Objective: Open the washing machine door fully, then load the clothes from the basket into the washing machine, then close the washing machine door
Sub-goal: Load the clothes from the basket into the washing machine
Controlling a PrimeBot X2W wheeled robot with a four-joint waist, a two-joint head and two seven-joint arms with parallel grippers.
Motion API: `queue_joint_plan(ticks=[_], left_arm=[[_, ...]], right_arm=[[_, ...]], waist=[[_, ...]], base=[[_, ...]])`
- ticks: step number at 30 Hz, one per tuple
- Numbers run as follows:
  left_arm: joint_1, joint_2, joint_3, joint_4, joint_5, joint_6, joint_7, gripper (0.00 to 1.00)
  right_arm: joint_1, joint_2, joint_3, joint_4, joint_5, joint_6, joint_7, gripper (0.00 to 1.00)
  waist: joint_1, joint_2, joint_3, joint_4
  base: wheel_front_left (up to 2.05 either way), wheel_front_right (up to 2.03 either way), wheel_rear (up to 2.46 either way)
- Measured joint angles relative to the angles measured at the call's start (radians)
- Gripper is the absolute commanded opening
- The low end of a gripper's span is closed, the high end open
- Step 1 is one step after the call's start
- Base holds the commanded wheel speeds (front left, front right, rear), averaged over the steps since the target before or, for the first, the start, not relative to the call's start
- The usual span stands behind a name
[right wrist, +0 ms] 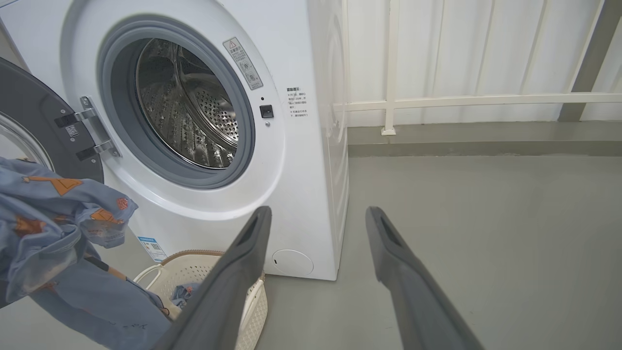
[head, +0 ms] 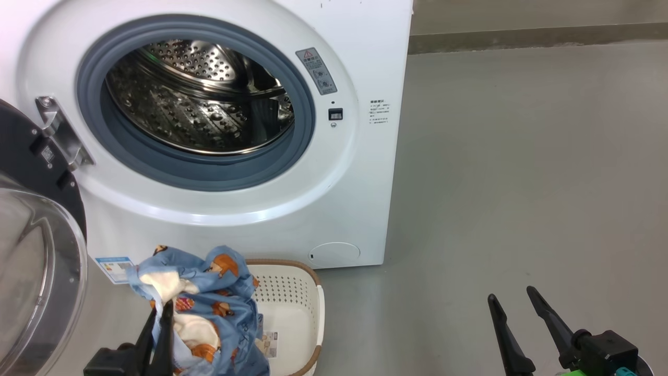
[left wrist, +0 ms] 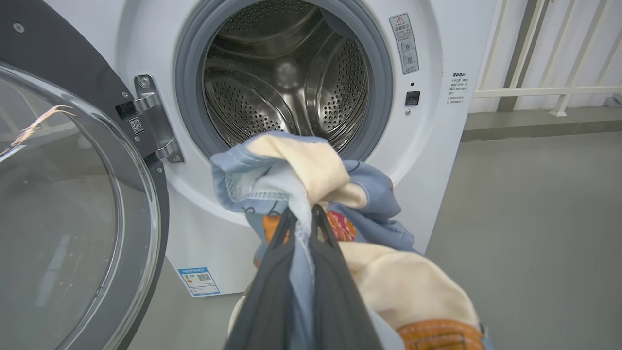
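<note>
"Holding soft, light cloth, aren't we? The clothes (head: 219, 308) hang limp from our left tool (head: 160, 309), clenched on a bunched fold above the basket (head: 309, 292), before the washing machine (head: 339, 198)."

"Yes. They will sag and could snag on the rubber ring (head: 302, 136), we judge, so a thick gather is our best hold."

"And our arms?"

"Our left tool points up toward the open drum (head: 198, 99), with the washing machine door (head: 42, 250) swung wide on our left. Our right tool (head: 511, 293) sits released, fingers (head: 547, 317) spread, well apart above the floor (head: 522, 183)."
</note>
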Motion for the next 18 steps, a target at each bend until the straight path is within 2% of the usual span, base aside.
queue_joint_plan(ticks=[18], left_arm=[[-0.005,0.0,0.006,0.023,-0.022,0.006,-0.015,0.0]], right_arm=[[0.015,0.003,-0.007,-0.02,-0.008,0.0,0.012,1.0]], waist=[[0.0,-0.0001,0.016,-0.001]], base=[[0.0,0.0,0.0]])
